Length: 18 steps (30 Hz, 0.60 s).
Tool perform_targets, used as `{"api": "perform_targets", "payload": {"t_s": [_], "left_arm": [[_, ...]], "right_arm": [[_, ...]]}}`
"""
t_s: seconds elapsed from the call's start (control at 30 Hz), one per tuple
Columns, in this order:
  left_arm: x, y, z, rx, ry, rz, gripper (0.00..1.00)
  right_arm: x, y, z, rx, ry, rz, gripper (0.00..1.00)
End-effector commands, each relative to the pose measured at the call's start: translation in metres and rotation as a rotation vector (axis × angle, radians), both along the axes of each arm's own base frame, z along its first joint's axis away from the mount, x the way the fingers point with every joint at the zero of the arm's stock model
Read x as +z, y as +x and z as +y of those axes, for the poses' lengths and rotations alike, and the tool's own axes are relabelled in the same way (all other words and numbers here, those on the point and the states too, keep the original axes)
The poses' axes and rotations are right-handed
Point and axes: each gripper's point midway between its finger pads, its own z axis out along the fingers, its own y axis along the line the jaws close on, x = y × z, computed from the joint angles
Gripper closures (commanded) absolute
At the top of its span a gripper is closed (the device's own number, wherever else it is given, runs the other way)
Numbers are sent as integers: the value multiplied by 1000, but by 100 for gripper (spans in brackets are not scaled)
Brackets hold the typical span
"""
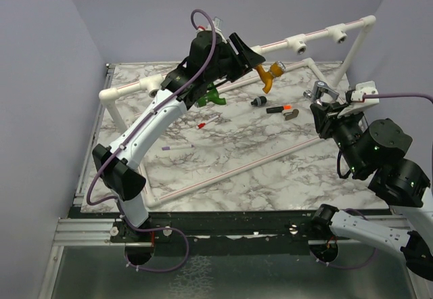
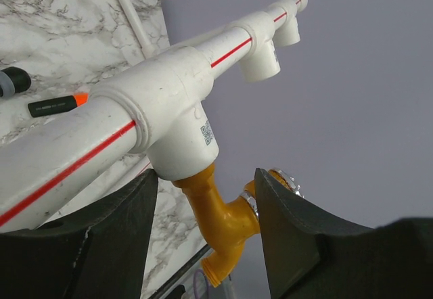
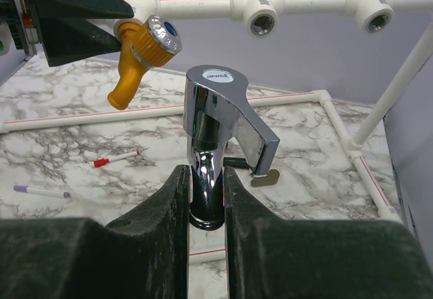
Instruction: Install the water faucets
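Note:
The mustard-orange faucet hangs from a middle white tee joint on the raised pipe rail, its spout pointing down. My left gripper is open and straddles it: the right finger is against the silver knob and the left finger stands apart from the body. From above, the same faucet is just right of the left gripper. My right gripper is shut on the base of the grey metal faucet and holds it upright above the table. The green faucet hangs from the rail behind the left arm.
Two free tee joints sit further along the rail. On the marble lie a red-tipped stick, a purple-tipped stick, an orange-tipped marker and a small black piece. White frame pipes border the table.

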Motion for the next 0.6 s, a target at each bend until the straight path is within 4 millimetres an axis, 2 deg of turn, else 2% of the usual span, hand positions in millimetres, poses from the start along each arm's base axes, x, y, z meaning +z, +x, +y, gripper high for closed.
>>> {"api": "perform_targets", "payload": {"t_s": [0.0, 0.17, 0.43, 0.57], "left_arm": [[-17, 10, -16, -19, -33, 69, 43], [-22, 7, -23, -31, -16, 82, 45], [-29, 2, -13, 27, 64, 107, 40], [-29, 0, -16, 44, 92, 117, 40]], "right_arm": [[9, 0, 7, 35, 21, -40, 99], [7, 1, 9, 40, 12, -39, 99], [6, 3, 14, 51, 4, -50, 99], [7, 2, 13, 57, 8, -60, 99]]}}
